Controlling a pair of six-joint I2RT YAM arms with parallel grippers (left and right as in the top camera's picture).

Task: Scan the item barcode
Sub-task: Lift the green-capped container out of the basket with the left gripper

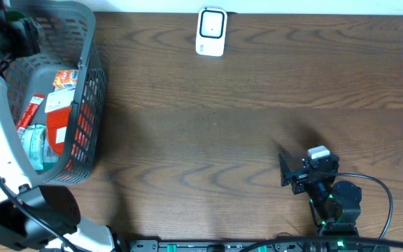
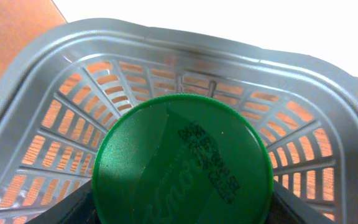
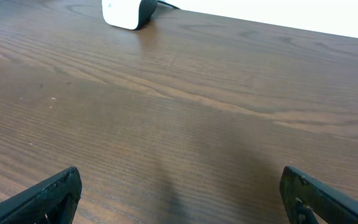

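Two arms, and only one is busy. Nearest me, on the right, the right gripper (image 1: 284,170) hovers low over the wooden table (image 1: 215,126), jaws spread wide and nothing in them. On the left, the left gripper (image 2: 182,210) is over the far end of the grey basket (image 1: 89,77). Its dark fingers sit against either side of a green-lidded item (image 2: 179,155), partway closed round it. I take that for a grip, though the wrist view shows only the finger edges.

The job now, I'd say, is getting it away cleanly. Keep it above the basket's ribbed wall, and keep off the red and orange packets (image 1: 60,105) lying nearer in the basket. Then carry it to the white scanner (image 1: 211,31) at the far edge, about centre. It will want turning on the way, so the barcode faces the scanner.

The item shows a round, glossy green plastic lid with faint raised lettering. A few lines of black dot-printed characters cross the top, which look like a batch stamp and not a barcode. The body below is hidden.
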